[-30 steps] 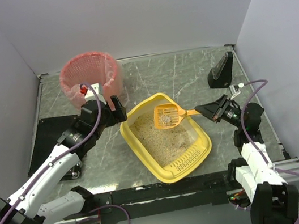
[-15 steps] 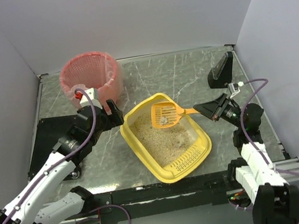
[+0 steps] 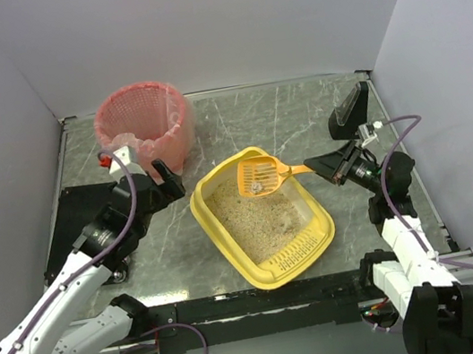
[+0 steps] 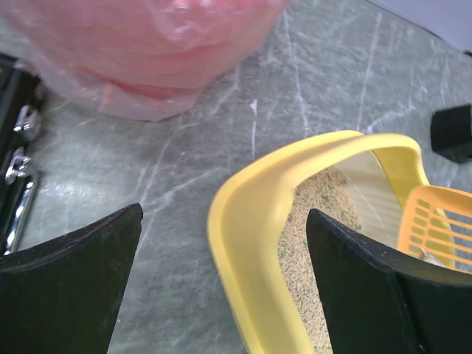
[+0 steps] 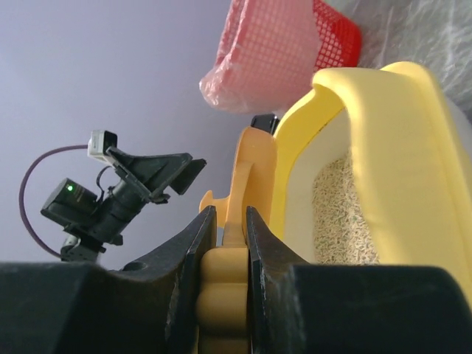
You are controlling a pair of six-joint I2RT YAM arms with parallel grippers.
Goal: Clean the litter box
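The shallow yellow plastic litter box (image 3: pixel 292 263), holding beige granules, is located mid-table on the grey marbled surface (image 3: pixel 298 112). A small orange slotted plastic scoop (image 3: pixel 259 176) is pinched at its handle by the right gripper (image 3: pixel 321 165) and held over the box's far end. The left gripper (image 3: pixel 167 178) is spread wide beside a pink-lined round mesh basket (image 3: pixel 143 120).

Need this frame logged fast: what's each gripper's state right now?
Left gripper: open, holding nothing.
Right gripper: shut on the handle of the orange scoop, which it holds over the litter box.
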